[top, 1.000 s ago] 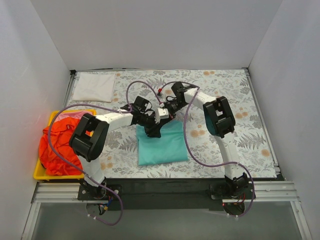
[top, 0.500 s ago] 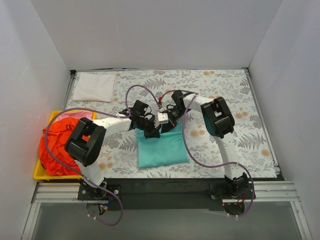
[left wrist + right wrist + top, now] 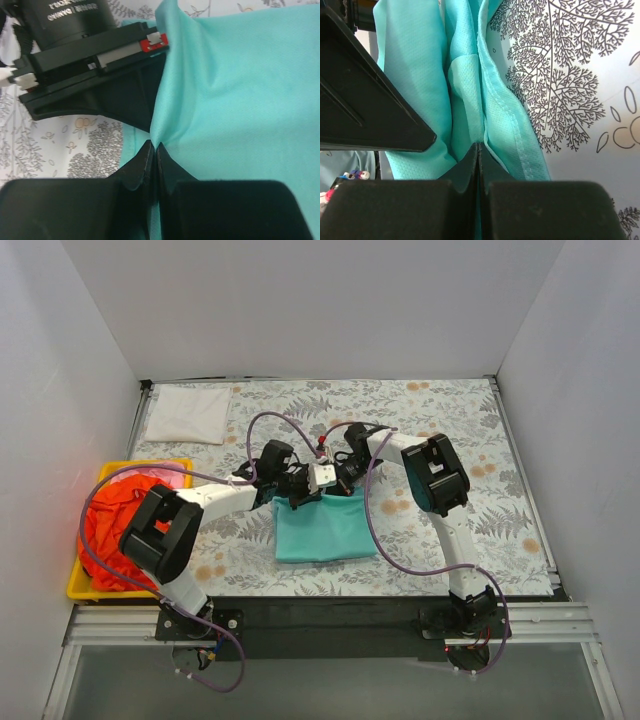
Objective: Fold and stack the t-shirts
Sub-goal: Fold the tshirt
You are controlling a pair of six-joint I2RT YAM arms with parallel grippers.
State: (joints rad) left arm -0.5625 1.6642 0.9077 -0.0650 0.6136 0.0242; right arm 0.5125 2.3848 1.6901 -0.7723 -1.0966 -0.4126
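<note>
Since half a second ago I see my left arm has swung its elbow toward the near left corner, and the far edge of the teal shirt has hardly moved. The shirt now looks squarer and shorter than the slanted shape it had before. It lies at the middle of the table, nearer the near edge than the far one. The left fingers are closed to a slit on a pinch of the teal cloth, which rises in a ridge from their tips. The right fingers are likewise pressed together on a bunched fold with a stitched hem beside them. The two pairs work just beside each other along the shirt's far edge. In the left wrist view the right arm's black housing carries white lettering, upside down and cropped, which I cannot read, and a small red tag sits on the bar below it. The white shirt lies folded flat at the far left corner, well apart from the arms. The orange shirt is heaped in the yellow tray at the left edge. The right half of the table and the strip along the far edge give me open room.
</note>
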